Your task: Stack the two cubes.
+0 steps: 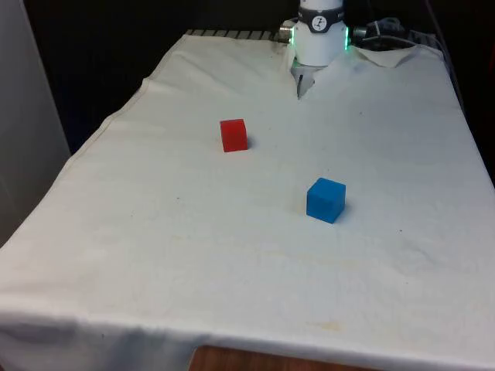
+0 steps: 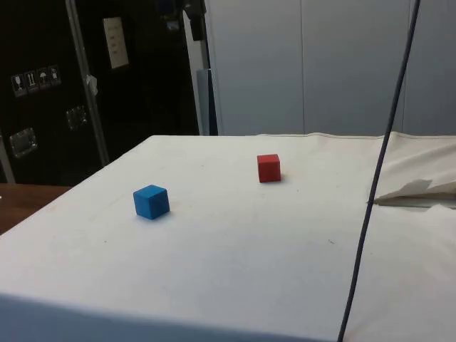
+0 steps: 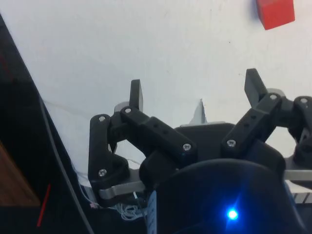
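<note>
While my pincer hangs released above the white-clothed tabletop, I see the small red cube well apart from the blue cube.

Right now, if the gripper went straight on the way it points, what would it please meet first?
Probably the bare cloth: the open gripper has nothing between its fingers, and the red cube lies off to one side. Depth is unclear.

White arm base with a black band and green lights; black jointed gripper with silver screws
</note>
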`<action>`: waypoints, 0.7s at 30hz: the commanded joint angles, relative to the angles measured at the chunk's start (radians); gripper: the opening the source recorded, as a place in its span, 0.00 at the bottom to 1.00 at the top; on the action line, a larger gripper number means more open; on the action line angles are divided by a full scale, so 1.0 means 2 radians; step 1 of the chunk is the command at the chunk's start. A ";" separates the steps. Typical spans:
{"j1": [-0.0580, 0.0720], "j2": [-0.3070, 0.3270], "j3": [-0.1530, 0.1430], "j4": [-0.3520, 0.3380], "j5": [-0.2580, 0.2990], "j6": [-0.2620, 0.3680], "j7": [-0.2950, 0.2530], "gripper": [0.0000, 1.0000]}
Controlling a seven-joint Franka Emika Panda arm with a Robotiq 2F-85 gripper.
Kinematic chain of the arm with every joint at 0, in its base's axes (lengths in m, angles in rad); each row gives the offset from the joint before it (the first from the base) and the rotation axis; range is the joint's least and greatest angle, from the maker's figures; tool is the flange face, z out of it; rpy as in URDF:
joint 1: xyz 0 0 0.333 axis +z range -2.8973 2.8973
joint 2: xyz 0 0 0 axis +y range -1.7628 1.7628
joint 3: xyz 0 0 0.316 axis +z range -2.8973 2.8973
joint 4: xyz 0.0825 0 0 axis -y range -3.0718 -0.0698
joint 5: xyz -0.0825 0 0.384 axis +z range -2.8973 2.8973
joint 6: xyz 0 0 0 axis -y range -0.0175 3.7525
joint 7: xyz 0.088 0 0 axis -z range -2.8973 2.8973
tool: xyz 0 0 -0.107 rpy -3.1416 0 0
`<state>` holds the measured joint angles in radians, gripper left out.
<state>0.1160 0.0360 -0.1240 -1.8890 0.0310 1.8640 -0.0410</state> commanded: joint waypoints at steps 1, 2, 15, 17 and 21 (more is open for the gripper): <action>0.000 -0.001 0.000 -0.002 0.000 0.001 0.000 1.00; 0.000 -0.008 0.000 -0.011 -0.003 0.010 0.001 1.00; -0.003 -0.044 -0.002 -0.065 -0.008 0.044 -0.010 1.00; -0.004 -0.051 -0.002 -0.073 -0.010 0.047 -0.012 1.00; -0.005 -0.062 -0.003 -0.088 -0.014 0.053 -0.018 1.00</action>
<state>0.1060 -0.0770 -0.1290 -2.0530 0.0110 1.9550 -0.0740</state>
